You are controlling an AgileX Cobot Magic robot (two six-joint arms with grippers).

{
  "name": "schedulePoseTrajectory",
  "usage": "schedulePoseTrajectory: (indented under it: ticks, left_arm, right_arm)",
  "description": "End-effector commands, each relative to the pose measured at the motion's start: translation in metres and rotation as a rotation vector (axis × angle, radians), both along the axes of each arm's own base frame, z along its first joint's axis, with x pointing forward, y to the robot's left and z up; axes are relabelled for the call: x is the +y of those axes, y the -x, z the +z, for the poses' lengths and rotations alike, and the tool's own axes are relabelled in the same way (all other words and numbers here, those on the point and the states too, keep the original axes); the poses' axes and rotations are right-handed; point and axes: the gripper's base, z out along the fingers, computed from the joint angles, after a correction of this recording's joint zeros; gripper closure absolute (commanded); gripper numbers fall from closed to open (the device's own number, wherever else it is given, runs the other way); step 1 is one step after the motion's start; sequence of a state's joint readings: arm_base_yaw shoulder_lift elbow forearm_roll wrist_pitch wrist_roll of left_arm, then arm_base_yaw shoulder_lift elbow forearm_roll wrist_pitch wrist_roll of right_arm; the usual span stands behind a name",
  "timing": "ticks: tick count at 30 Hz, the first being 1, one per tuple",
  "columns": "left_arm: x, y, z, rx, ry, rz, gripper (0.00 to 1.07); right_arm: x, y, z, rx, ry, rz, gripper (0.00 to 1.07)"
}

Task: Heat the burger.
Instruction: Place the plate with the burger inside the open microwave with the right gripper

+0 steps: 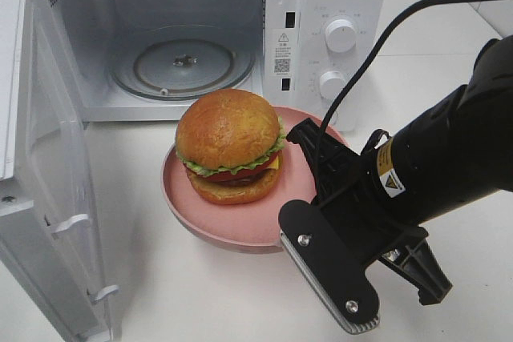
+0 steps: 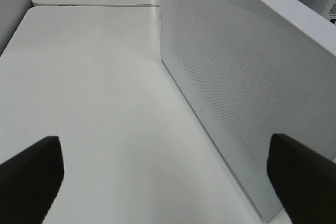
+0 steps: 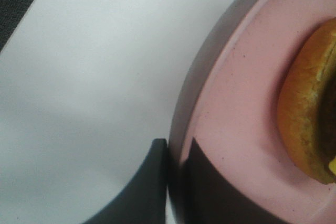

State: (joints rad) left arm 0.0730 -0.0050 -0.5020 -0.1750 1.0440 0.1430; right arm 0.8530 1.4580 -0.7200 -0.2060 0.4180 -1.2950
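The burger (image 1: 228, 146), with a glossy brown bun, lettuce, tomato and cheese, sits on a pink plate (image 1: 240, 226) in front of the open microwave (image 1: 337, 6). My right gripper (image 1: 303, 135) is shut on the plate's right rim. In the right wrist view one finger of the right gripper (image 3: 176, 156) is outside the rim and one inside, on the plate (image 3: 236, 103), with the burger (image 3: 304, 114) beside them. My left gripper (image 2: 165, 153) is open and empty, facing the outer face of the microwave door (image 2: 241, 93). It is out of the exterior high view.
The microwave door (image 1: 48, 182) is swung wide open at the left. A glass turntable (image 1: 183, 66) lies inside the cavity. Two white knobs (image 1: 340, 35) are on the right panel. A black cable (image 1: 401, 22) arcs over the right arm. A white table (image 1: 200, 294) lies underneath.
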Motion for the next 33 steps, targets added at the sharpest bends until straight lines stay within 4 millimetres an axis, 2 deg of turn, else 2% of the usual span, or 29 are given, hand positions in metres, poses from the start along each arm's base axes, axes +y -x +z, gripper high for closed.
schedulePoseTrajectory:
  ticks: [1,9,18,33]
  left_arm:
    - [-0.001,0.003,0.0,-0.027,0.009,-0.007,0.09]
    - [-0.001,0.003,0.0,-0.027,0.009,-0.007,0.09]
    - [-0.001,0.003,0.0,-0.027,0.009,-0.007,0.09]
    - [-0.001,0.003,0.0,-0.027,0.009,-0.007,0.09]
  right_arm:
    - [0.008,-0.005,0.014,-0.034,-0.059,0.035,1.07]
    - [0.014,-0.011,0.029,-0.048,-0.066,0.03,1.07]
    - [0.011,-0.01,0.027,-0.013,-0.039,-0.009,1.07]
    - [0.019,-0.016,0.029,-0.039,-0.156,-0.089,1.07]
